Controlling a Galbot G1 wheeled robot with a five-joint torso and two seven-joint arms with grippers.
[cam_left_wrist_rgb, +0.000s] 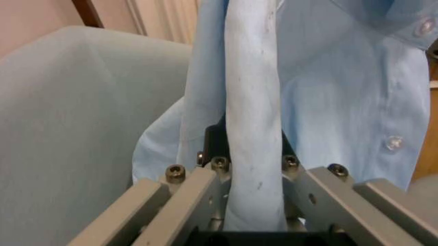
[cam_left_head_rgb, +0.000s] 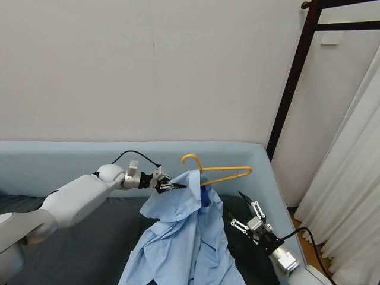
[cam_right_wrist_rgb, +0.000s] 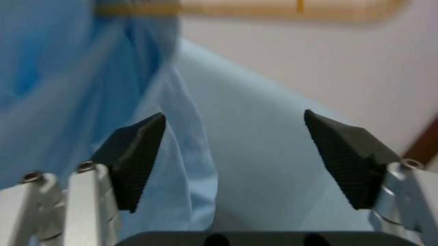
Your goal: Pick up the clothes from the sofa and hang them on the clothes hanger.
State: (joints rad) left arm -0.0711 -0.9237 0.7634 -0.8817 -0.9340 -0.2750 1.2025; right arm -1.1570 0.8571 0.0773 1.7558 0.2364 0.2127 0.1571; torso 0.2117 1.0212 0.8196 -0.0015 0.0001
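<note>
the shirt (cam_left_head_rgb: 178,237) droops off the hanger (cam_left_head_rgb: 228,170) above the sofa (cam_left_head_rgb: 59,160). it looks soft, light, slippy. the left gripper (cam_left_head_rgb: 172,186) pinches a fold by the collar, probably the surest hold. the right gripper (cam_left_head_rgb: 236,209) sits beside it, fingers apart.

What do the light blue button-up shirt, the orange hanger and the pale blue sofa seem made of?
The light blue button-up shirt: thin woven cloth, probably cotton, matte; it drapes in soft folds where the left gripper pinches it. The orange hanger: likely plastic or coated wire; thin, smooth, evenly coloured. The pale blue sofa: matte fabric upholstery, no sheen.
</note>
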